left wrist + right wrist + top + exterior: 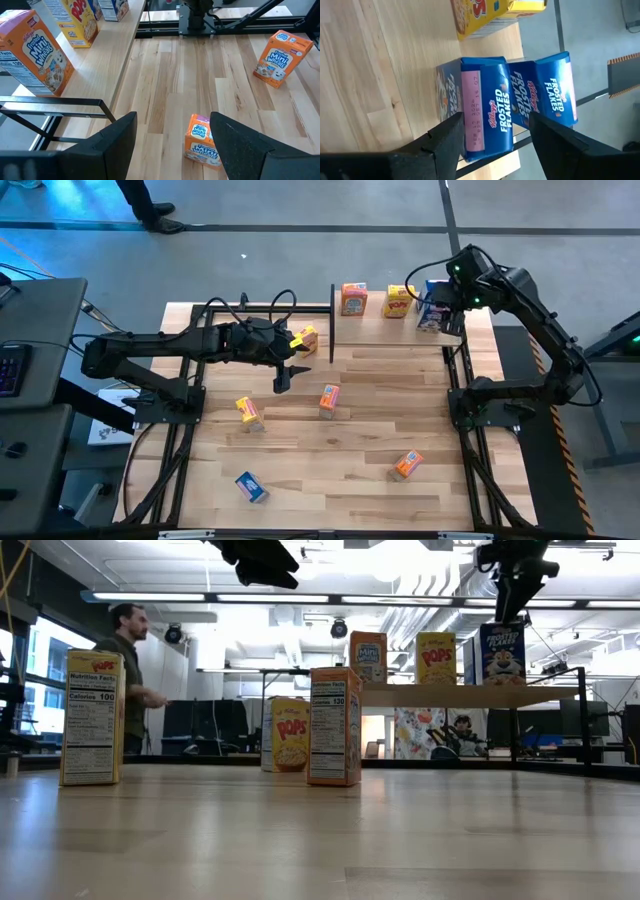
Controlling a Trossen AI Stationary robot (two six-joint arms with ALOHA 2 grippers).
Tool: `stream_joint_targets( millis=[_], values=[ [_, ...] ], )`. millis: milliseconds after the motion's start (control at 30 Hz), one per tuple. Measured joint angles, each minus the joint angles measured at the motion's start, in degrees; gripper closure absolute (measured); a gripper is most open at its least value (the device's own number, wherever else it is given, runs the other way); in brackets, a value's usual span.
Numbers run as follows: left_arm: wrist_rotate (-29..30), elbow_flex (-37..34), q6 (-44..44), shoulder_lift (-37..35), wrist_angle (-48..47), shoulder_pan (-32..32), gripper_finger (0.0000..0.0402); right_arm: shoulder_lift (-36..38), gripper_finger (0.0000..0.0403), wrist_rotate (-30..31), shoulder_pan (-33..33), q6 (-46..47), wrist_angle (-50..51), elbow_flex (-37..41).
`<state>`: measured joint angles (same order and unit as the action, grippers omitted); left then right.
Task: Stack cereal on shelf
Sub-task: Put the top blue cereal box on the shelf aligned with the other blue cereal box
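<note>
The shelf (395, 330) is taken as the landmark; it is set along the far edge of the table (330, 470), toward the right arm's side. On its board an orange box (353, 299) is stood at the end nearer the left arm, a yellow box (398, 302) beside it, and two blue boxes (432, 308) are placed close together at the end nearer the right arm. In the low view the orange box (368, 657), the yellow box (435, 658) and a blue box (502, 654) are seen upright on the board.

The right gripper (445, 298) is held over the blue end of the shelf. In the right wrist view its jaws are seen spread on either side of the nearer blue box (487, 107), and no contact with the box can be made out; the second blue box (547, 92) is seen just beside it.

The left gripper (283, 376) is held above the table, off the shelf's orange end, with its jaws part open and nothing between them. An orange box (201, 140) on the table is seen below them in the left wrist view.

A second yellow box (303, 338) is found near the shelf's post. In front of the shelf, a third yellow box (248, 412), another orange box (407, 465) and a blue box (251, 487) are scattered on the table.
</note>
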<state>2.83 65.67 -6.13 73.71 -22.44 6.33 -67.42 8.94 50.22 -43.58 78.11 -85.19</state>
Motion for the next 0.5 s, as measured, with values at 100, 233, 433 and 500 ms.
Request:
stream_joint_targets(
  millis=[100, 233, 433, 500],
  values=[
    [0.0, 0.0, 0.0, 0.0, 0.0, 0.0, 0.0160, 0.9, 0.0195, 0.0, 0.0, 0.0, -0.1, 0.0],
    [0.0, 0.0, 0.0, 0.0, 0.0, 0.0, 0.0160, 2.3, 0.0197, 0.9, 0.0, 0.7, -0.2, 0.0],
    [0.0, 0.0, 0.0, 0.0, 0.0, 0.0, 0.0160, 4.7, 0.0197, 1.2, 0.0, 1.8, -0.1, 0.0],
    [0.0, 0.0, 0.0, 0.0, 0.0, 0.0, 0.0160, 5.4, 0.0197, 0.3, 0.0, 2.5, -0.1, 0.0]
  ],
)
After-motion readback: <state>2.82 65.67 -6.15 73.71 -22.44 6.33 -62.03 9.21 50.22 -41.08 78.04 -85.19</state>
